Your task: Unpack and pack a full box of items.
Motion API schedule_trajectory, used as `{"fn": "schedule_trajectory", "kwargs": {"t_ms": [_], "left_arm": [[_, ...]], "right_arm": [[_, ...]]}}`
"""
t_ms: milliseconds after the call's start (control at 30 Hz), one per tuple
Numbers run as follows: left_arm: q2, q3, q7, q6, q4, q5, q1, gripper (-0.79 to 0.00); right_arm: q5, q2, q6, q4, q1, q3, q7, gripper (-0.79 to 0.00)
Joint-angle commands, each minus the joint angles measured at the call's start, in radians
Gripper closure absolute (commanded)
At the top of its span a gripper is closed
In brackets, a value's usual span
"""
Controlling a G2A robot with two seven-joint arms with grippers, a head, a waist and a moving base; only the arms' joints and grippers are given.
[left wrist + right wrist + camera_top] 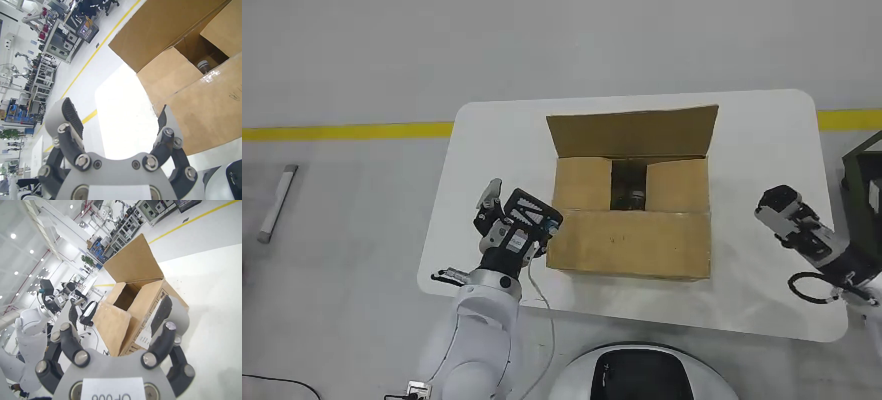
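While your left gripper (115,109) and right gripper (119,306) hang empty, fingers spread, flanking the brown cardboard box (627,240) on the white rounded table (502,130), fold its inward flaps back first, exposing the dark white-lidded jar (203,66). The box's long axis runs left-to-right, mouth upward.

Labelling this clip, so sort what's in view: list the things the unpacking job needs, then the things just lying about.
Job: brown cardboard box, flaps partly open; dark jar with pale lid inside it; left gripper and right gripper, both open.
Lying about: grey bar on the floor; yellow floor line; dark frame by the white table.
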Motion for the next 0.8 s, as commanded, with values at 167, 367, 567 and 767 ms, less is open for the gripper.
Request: {"fn": "schedule_trajectory", "kwargs": {"t_ms": [167, 367, 567, 767], "left_arm": [[0.000, 0.000, 0.000, 0.000, 0.000, 0.000, 0.000, -0.785], [0.000, 0.000, 0.000, 0.000, 0.000, 0.000, 0.000, -0.785], [0.000, 0.000, 0.000, 0.000, 0.000, 0.000, 0.000, -0.785], [0.000, 0.000, 0.000, 0.000, 0.000, 0.000, 0.000, -0.785]], "right_arm": [[0.004, 0.026, 0.068, 0.085, 0.201, -0.087, 0.225, -0.483], [0.030, 0.039, 0.065, 0.115, 0.249, -0.128, 0.307, -0.582], [0.042, 0.050, 0.062, 0.118, 0.229, -0.126, 0.342, -0.739], [0.043, 0.060, 0.064, 0.103, 0.202, -0.116, 0.348, -0.733]]}}
